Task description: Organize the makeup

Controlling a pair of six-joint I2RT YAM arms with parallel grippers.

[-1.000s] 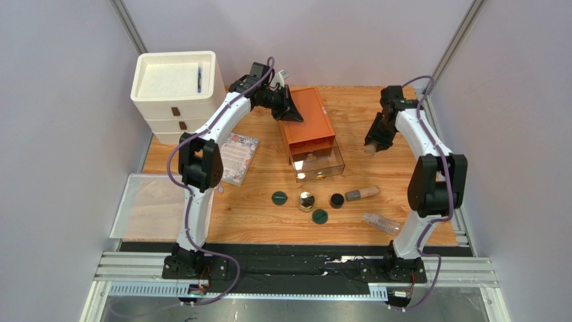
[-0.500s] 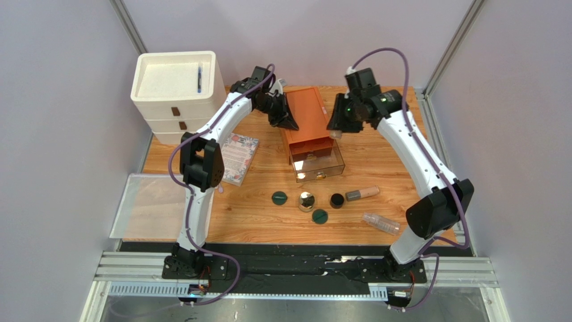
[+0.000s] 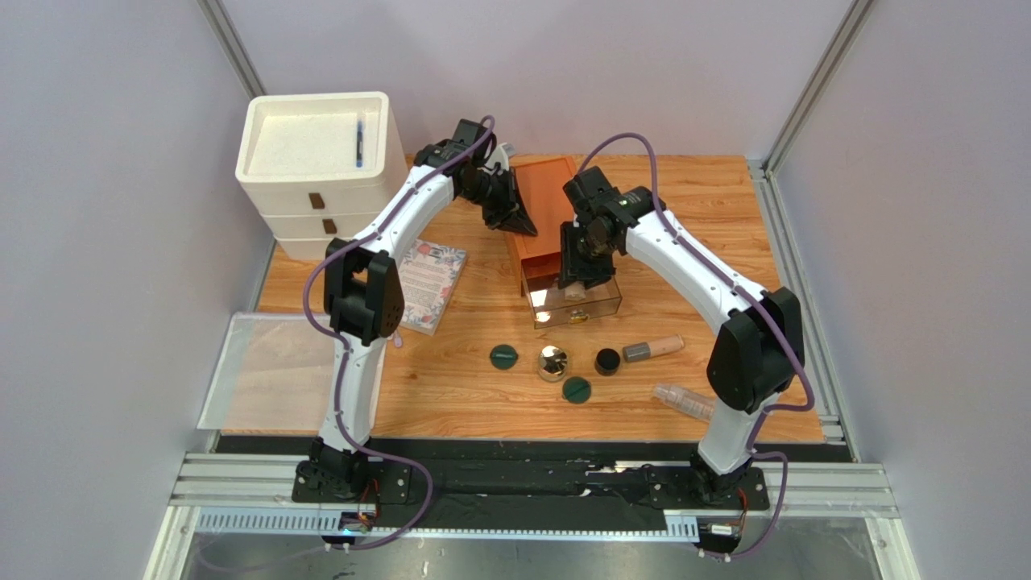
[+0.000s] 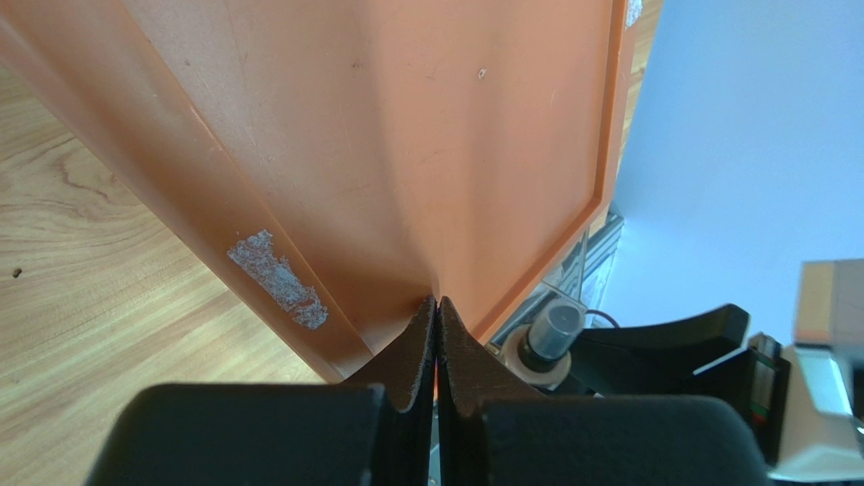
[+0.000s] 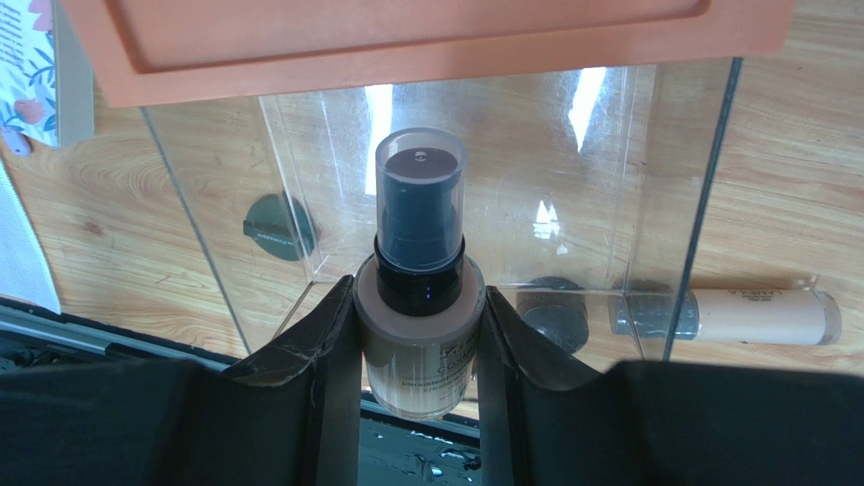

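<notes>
Left fingers [image 4: 421, 334] pressed together, holding nothing, tips against the top panel of the orange-brown drawer box [image 3: 551, 203], near its left edge. I judge this a brace, so the box does not slide while I load it. The right fingers [image 5: 340, 324] pinch the beige dark-capped tube [image 5: 419, 339] around its body, cap pointing away from me. It hangs over the pulled-out clear drawer [image 3: 579, 305], not yet inside as far as I can tell. To do this well: lower until the tube is below the drawer walls, tip it nearly flat, and spread the fingers only once it rests on the floor. Dropped from height, it would likely roll or bounce off the acrylic. Watch the box's overhanging lid on the way down. On the bench in front of the drawer lie one dark green compact [image 3: 504, 357], the gold-rimmed compact [image 3: 553, 360], the other green compact [image 3: 576, 389], the black jar [image 3: 606, 360], the second beige tube [image 3: 654, 349] and the clear bottle [image 3: 685, 401].
</notes>
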